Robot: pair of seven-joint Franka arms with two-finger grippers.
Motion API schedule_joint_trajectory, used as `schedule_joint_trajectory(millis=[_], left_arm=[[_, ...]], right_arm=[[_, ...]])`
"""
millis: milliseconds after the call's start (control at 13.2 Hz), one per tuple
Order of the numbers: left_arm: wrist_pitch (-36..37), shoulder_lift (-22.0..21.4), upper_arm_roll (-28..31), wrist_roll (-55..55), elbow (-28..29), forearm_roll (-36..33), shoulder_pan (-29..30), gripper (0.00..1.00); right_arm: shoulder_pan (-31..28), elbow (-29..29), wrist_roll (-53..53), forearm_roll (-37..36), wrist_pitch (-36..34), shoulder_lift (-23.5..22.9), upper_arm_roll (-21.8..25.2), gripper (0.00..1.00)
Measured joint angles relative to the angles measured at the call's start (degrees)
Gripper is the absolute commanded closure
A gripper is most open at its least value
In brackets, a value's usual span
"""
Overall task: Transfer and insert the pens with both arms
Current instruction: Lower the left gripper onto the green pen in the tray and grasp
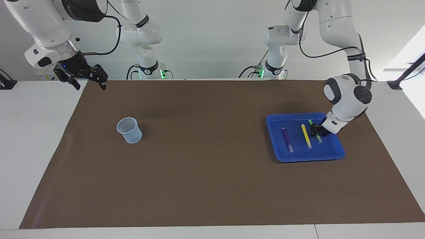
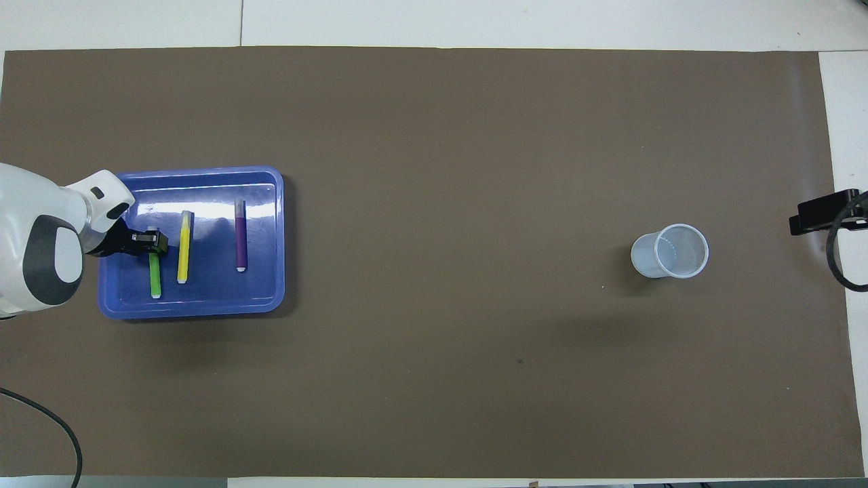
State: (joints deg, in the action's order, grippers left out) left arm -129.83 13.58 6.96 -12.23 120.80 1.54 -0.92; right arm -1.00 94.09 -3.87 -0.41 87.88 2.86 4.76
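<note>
On the brown mat (image 1: 206, 172) that covers the table (image 1: 33, 139), toward the left arm's end, sits a blue tray (image 1: 300, 157) with three pens lying in it side by side, apart from one another, their pale ends pointing away from the robots. Purple pen (image 1: 287, 139) lies nearest the table's middle, yellow pen (image 1: 306, 135) in between, green pen (image 1: 318, 138) nearest the left arm's end.

Left gripper (image 1: 316, 130) is down in the tray, right at the green pen, about midway along its length. Fingers straddle the pen; whether they have closed on it I cannot tell. Green pen lies flat on the tray floor. In the overhead view the left gripper (image 2: 150, 242) covers the pen's middle, with the green barrel (image 2: 155, 276) showing on the side nearer the robots and the pale end on the other.

Right gripper (image 1: 87, 79) hangs in the air over the middle of the table's side at the right arm's end, at the mat's edge. Fingers spread open, holding nothing. This arm waits.

Clear plastic cup (image 1: 129, 130) stands upright on the mat toward the right arm's end, well apart from the tray. In the overhead view the cup (image 2: 670, 252) shows its open mouth.
</note>
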Motion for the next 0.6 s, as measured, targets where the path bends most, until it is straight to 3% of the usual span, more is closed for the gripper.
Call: schedule_joint_trajectory(millis=[227, 605], left_arm=[[0.00, -0.08, -0.15, -0.01, -0.13, 0.09, -0.08, 1.00], [0.01, -0.09, -0.17, -0.03, -0.15, 0.10, -0.09, 1.00]], right_arm=[[0.00, 0.00, 0.00, 0.00, 0.00, 0.00, 0.00, 0.00], [0.00, 0.00, 0.00, 0.00, 0.00, 0.00, 0.00, 0.00]])
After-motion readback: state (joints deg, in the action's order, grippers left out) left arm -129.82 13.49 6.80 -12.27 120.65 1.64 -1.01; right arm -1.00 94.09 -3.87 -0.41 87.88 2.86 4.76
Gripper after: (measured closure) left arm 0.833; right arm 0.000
